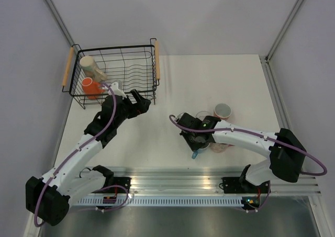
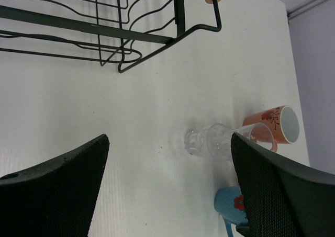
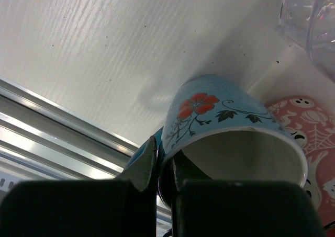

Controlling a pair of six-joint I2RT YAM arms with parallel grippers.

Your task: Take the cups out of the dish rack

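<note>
The black wire dish rack stands at the far left with a cream mug and an orange mug inside. My left gripper is open and empty just off the rack's near right corner. My right gripper is shut on the rim of a blue flowered mug, one finger inside and one outside, low over the table. Next to it are a clear glass standing upright, a pink flowered mug and a pink-red patterned cup.
The aluminium rail runs along the table's near edge close to the blue mug. White walls enclose the table on the left, back and right. Open table surface lies between the rack and the unloaded cups.
</note>
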